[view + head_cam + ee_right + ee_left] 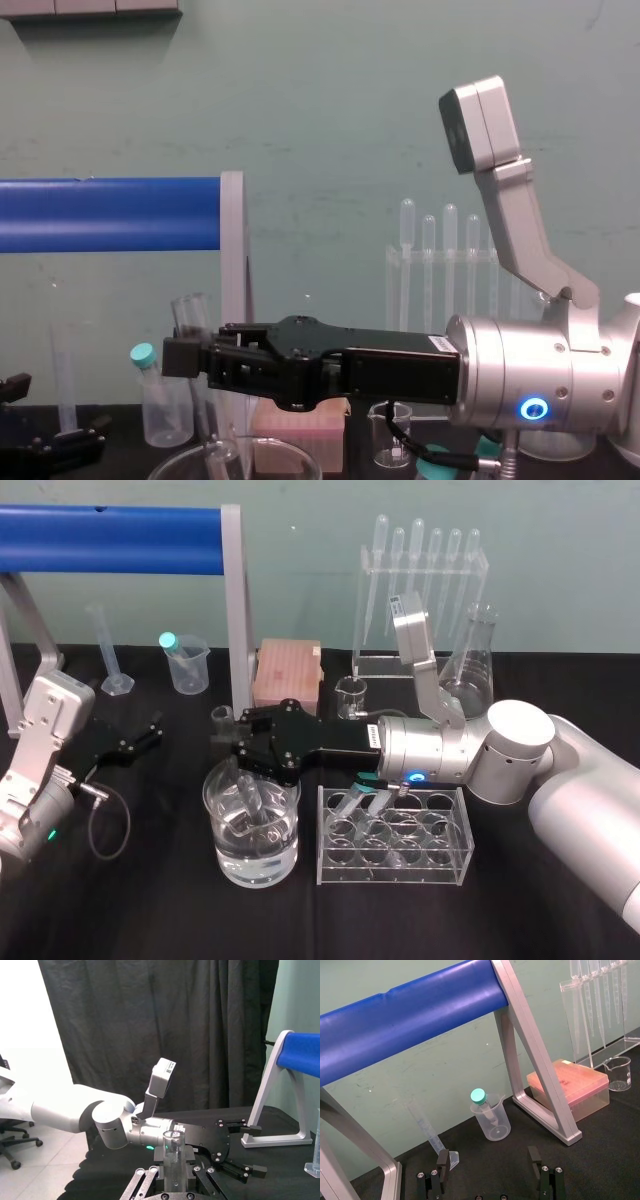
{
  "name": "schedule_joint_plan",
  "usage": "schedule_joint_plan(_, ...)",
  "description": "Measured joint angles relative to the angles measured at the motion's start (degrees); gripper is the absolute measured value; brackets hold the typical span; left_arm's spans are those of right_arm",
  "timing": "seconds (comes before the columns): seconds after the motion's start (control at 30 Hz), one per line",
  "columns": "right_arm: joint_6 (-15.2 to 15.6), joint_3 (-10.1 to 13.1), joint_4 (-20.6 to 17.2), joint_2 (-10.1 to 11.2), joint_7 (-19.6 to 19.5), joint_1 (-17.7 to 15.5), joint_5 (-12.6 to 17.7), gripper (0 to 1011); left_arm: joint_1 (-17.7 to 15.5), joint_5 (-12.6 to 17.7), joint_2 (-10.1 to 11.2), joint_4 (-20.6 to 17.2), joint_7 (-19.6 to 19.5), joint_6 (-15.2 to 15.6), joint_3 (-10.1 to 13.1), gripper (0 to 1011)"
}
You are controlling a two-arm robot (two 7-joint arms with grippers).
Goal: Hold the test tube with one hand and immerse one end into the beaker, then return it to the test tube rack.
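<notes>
Right gripper: clamped tight on long clear glass test tube, over wide glass beaker.
Head view: tube's end down inside beaker (chest view: rim poking above gripper).
Left gripper: spread, empty, beaker's left.
Surface: black table; teal wall.

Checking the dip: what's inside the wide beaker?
The beaker holds clear liquid and the lower end of the test tube, held by the right gripper; its tip is obscured.

We see the beaker just left of the rack on the worktop; the test tube seemingly dips inside it.
</notes>
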Motion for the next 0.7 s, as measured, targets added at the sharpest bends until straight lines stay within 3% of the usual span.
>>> schedule_joint_plan(0.7, 0.00, 0.00, 0.00, 0.00, 0.00, 0.00, 0.00, 227, 0.00, 0.00, 0.00, 0.00, 0.00, 0.00, 0.00, 1000)
